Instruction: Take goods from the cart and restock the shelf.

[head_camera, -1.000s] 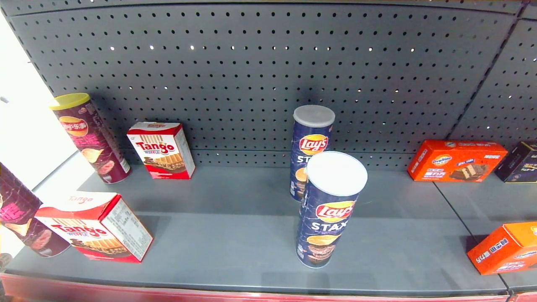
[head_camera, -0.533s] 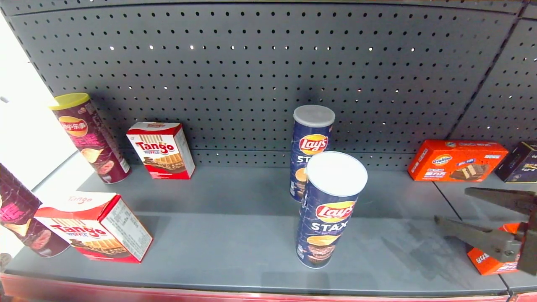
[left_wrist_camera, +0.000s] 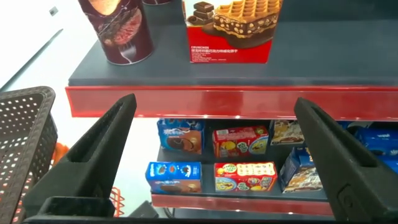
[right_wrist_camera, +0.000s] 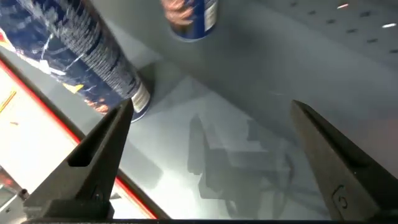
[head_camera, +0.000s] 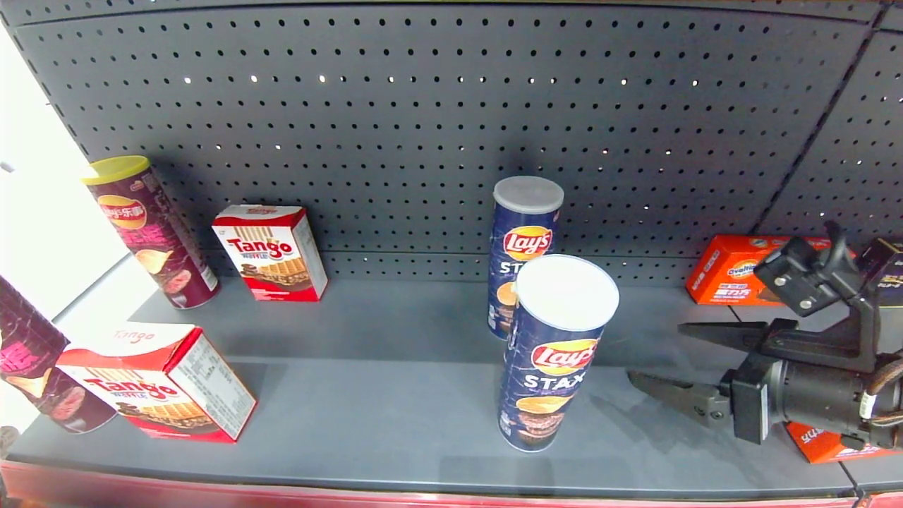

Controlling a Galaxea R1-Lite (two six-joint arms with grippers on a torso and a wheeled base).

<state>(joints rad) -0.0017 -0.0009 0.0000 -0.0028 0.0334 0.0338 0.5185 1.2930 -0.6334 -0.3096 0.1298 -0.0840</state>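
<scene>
The grey shelf [head_camera: 395, 416] spans the bay with pegboard [head_camera: 423, 106] behind. A red wafer box [head_camera: 159, 381] sits at its front left. Towards the middle the front blue can [head_camera: 554, 353] stands upright near the shelf's edge, with a rear blue can [head_camera: 525, 240] just behind it. The right gripper [head_camera: 656, 353] lies level over the shelf to the right of the front can, near but apart, with its jaws spread wide and nothing in them. The left gripper [left_wrist_camera: 214, 109] hangs below the red shelf lip, also wide and empty, with the cart [left_wrist_camera: 25, 130] beside it. I reckon the can is a light, stiff card tube, smooth-walled, tall and easily tipped or dented; it is best taken across its middle, below the lid, with gentle pressure.
</scene>
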